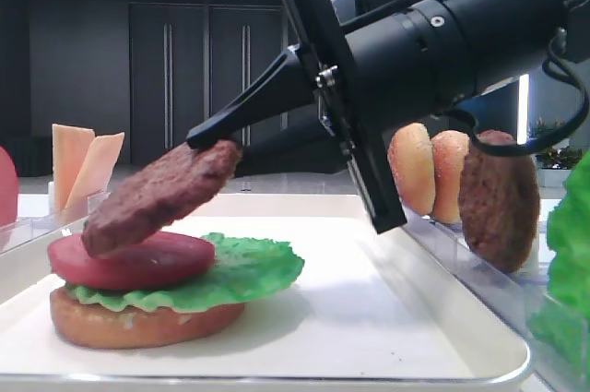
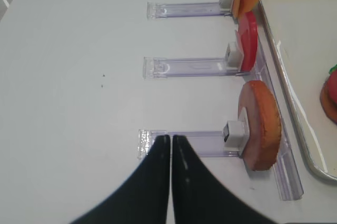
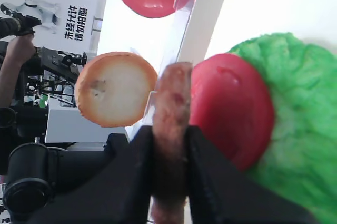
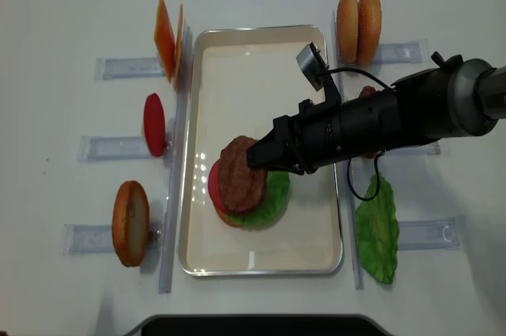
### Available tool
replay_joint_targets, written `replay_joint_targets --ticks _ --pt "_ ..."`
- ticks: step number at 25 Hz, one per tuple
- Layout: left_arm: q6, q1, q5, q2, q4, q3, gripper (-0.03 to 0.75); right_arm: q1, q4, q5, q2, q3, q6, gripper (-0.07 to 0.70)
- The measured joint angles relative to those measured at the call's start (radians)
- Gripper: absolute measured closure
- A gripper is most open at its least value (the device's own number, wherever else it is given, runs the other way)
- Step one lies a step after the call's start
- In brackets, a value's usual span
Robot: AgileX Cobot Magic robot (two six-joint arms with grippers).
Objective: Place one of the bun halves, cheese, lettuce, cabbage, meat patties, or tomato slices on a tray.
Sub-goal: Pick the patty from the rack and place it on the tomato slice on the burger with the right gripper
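My right gripper (image 4: 257, 156) is shut on the edge of a dark brown meat patty (image 1: 161, 194), which hangs tilted just above a stack on the cream tray (image 4: 253, 59). The stack is a brown bun base (image 1: 138, 326), green lettuce (image 1: 244, 272) and a red tomato slice (image 1: 129, 261). The patty's low end is close over the tomato; I cannot tell if they touch. In the right wrist view the patty (image 3: 171, 97) sits edge-on between the black fingers (image 3: 139, 166). My left gripper (image 2: 170, 138) is shut and empty over the table, left of a bun half (image 2: 260, 124) in its holder.
Clear holders flank the tray. On the left stand cheese slices (image 4: 168, 35), a tomato slice (image 4: 154, 124) and a bun half (image 4: 130, 223). On the right stand two bun halves (image 4: 357, 16), another patty (image 1: 498, 198) and a lettuce leaf (image 4: 378, 229).
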Motion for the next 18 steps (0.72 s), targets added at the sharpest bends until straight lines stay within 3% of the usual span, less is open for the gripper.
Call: replay_joint_targets --ticks 10,12,18 --pt "0.000 0.000 0.000 0.000 0.000 0.000 0.716 0.000 0.000 -0.016 0.000 0.000 0.000 0.494" --pt "0.000 0.000 0.000 0.000 0.000 0.000 0.716 0.000 0.000 -0.017 0.000 0.000 0.000 0.456" --pt "0.000 0.000 0.000 0.000 0.000 0.000 0.716 0.000 0.000 -0.028 0.000 0.000 -0.002 0.246"
